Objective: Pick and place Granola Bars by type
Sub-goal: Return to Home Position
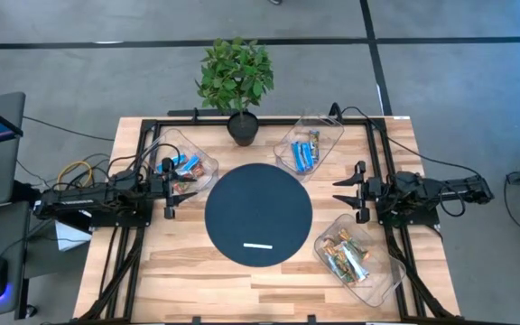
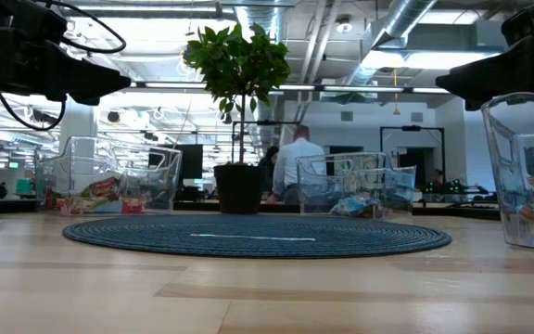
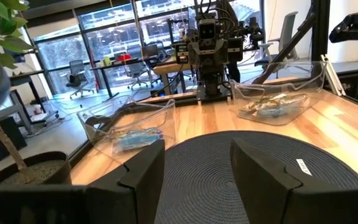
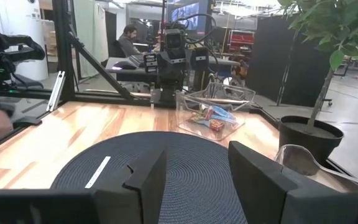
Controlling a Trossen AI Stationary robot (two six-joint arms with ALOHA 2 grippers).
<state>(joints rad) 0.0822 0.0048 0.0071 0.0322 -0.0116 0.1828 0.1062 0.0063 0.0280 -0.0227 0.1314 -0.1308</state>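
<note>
The granola bars lie in three clear trays. Mixed blue and orange-red bars (image 1: 183, 165) fill the far-left tray, blue bars (image 1: 306, 150) the far tray right of the plant, gold-green bars (image 1: 345, 255) the near-right tray. My left gripper (image 1: 171, 191) hangs open above the table's left side, beside the mixed tray and left of the round dark mat (image 1: 258, 215). My right gripper (image 1: 343, 191) hangs open at the mat's right edge. Neither touches anything. In the left wrist view the open gripper (image 3: 194, 171) frames the mat, and in the right wrist view the open gripper (image 4: 194, 174) does too.
A thin white strip (image 1: 258, 244) lies on the mat's near part. A potted plant (image 1: 238, 81) stands at the far edge between the two far trays. Black frame rails (image 1: 379, 153) run along the table's left and right sides. A person (image 2: 297, 165) sits in the room beyond.
</note>
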